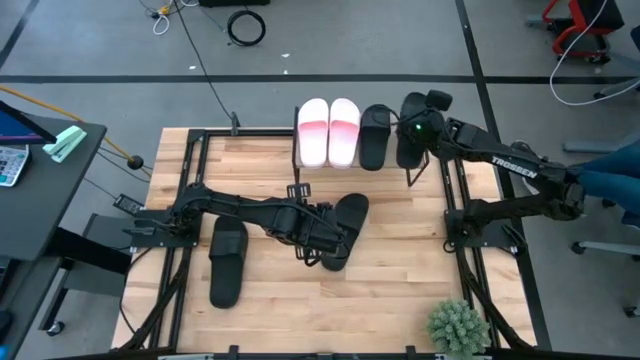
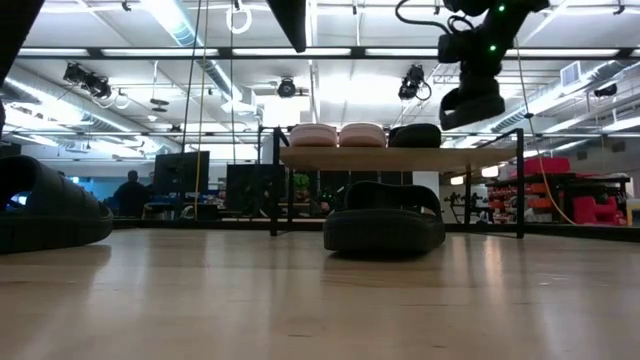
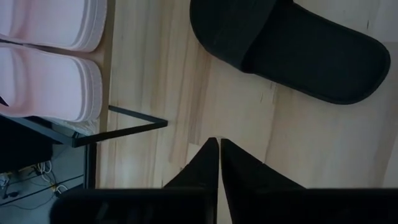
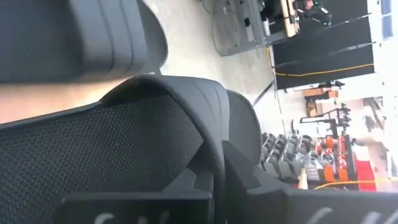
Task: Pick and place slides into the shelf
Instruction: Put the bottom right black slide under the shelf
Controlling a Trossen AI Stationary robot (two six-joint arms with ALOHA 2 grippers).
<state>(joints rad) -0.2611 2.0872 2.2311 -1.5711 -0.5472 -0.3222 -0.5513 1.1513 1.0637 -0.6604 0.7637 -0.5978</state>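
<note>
Two slides remain on the table; my right gripper [image 1: 412, 150] is clamped on a black slide [image 1: 410, 140] at the shelf [image 1: 300, 165].
High view: my left gripper [image 1: 322, 252], fingers shut and empty, sits just beside the centre slide [image 1: 345, 228], whose long axis runs diagonally; a second slide [image 1: 227, 262] lies near the left edge.
Low view: wooden table [image 2: 300, 300], the centre slide in front of the shelf, workshop room behind.
Left wrist view: that slide lies ahead of my closed fingers [image 3: 208, 168].
</note>
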